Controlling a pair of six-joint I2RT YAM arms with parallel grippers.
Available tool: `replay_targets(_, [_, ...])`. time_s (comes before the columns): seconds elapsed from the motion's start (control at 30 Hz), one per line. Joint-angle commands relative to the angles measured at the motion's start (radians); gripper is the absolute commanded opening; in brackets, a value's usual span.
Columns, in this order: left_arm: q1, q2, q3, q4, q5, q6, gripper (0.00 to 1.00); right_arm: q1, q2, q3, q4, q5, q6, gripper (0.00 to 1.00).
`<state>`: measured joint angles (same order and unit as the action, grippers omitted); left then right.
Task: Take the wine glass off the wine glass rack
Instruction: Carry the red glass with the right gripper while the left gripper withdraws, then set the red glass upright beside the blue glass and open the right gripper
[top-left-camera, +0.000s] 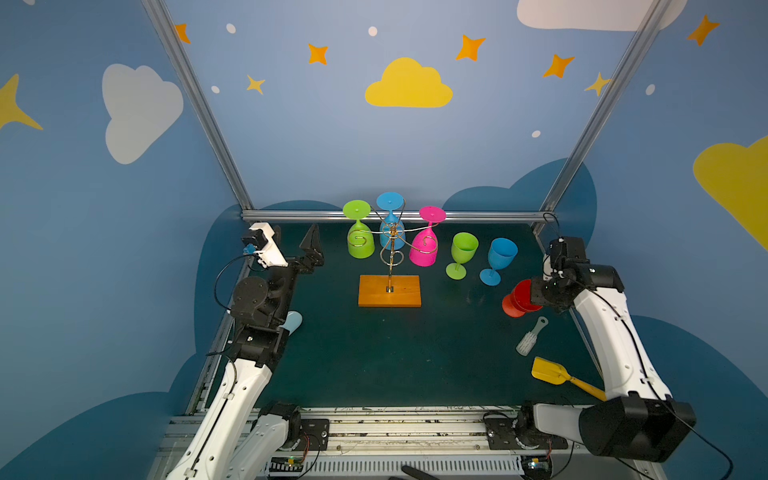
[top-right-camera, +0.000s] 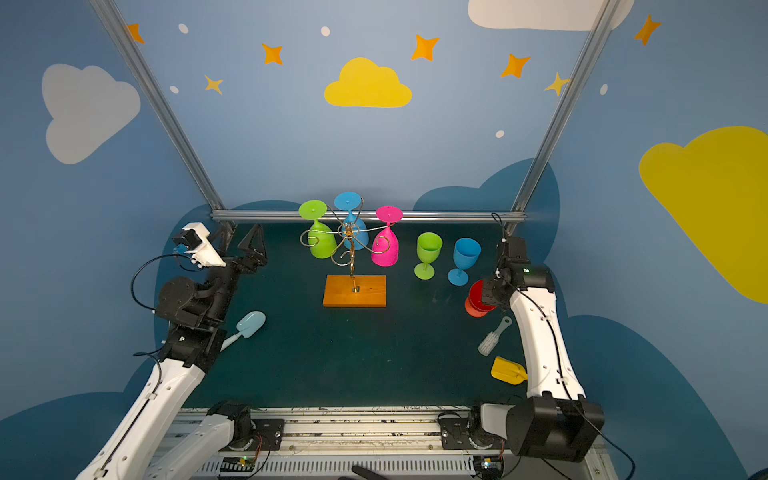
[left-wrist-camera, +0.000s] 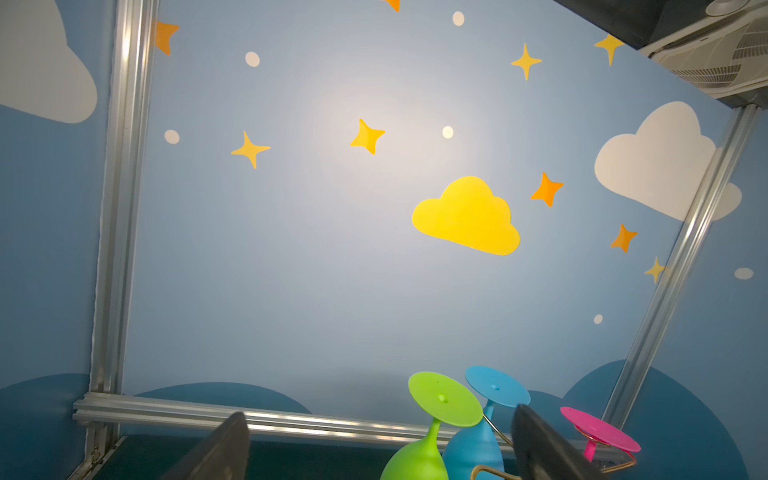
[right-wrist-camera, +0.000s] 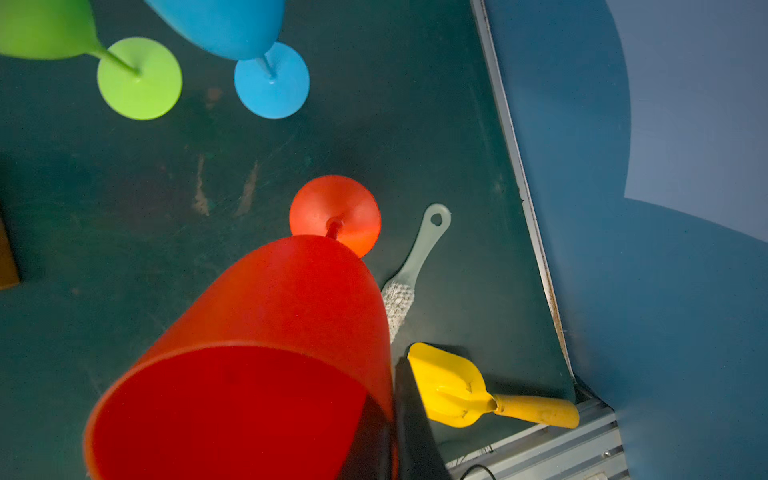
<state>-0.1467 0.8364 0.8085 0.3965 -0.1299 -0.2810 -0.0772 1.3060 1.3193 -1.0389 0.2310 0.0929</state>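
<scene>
The wine glass rack is a gold wire stand on an orange-brown wooden base at mid-table. Three wine glasses hang upside down on it: green, blue and pink. My left gripper is open and empty, well left of the rack. My right gripper is shut on the rim of a red wine glass, tilted at the right of the table. I cannot tell whether its foot touches the mat.
A green glass and a blue glass stand upright right of the rack. A white brush and a yellow scoop lie near the right arm. A pale blue scoop lies by the left arm.
</scene>
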Motion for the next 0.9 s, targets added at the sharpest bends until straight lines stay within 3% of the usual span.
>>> replay_targets(0.0, [0.022,-0.016,0.002,0.008,0.01,-0.031,0.97,-0.056,0.034,0.033,0.085,-0.017,0.008,0.0])
replay_targets(0.43, [0.033,-0.041,0.016,-0.029,0.007,-0.015,0.97,-0.12,0.302,0.208,0.174,-0.054,0.02,0.0])
replay_targets(0.63, [0.033,-0.048,0.023,-0.042,0.0,0.007,0.97,-0.121,0.531,0.468,-0.029,-0.108,0.033,0.0])
replay_targets(0.73, [0.033,-0.049,0.022,-0.044,-0.002,0.007,0.96,-0.121,0.666,0.644,-0.185,-0.092,0.119,0.0])
replay_targets(0.87, [0.033,-0.051,0.023,-0.048,-0.002,0.012,0.97,-0.115,0.693,0.661,-0.165,-0.094,0.116,0.0])
